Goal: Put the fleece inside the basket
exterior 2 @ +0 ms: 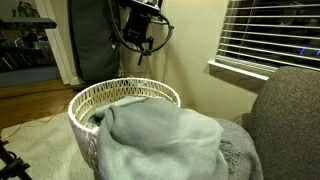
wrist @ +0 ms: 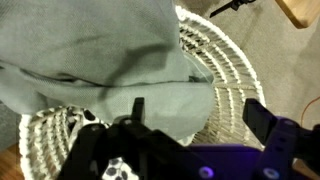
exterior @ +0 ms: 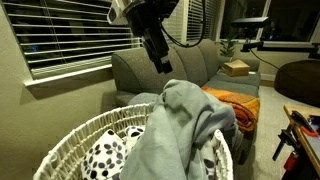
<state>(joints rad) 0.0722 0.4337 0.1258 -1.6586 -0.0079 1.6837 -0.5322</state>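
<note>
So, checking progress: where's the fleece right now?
In an exterior view the fleece lies draped across the basket rim on the sofa side, partly inside, partly hanging out.

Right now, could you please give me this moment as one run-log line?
gripper: open, empty, above fleece | fleece: draped over basket rim, partly inside | basket: beside sofa

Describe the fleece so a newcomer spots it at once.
Start at the grey sofa; a round white wicker basket stands beside it. The fleece is the plain light grey fabric draped over its rim, unlike the spotted cloth inside or the orange blanket.
</note>
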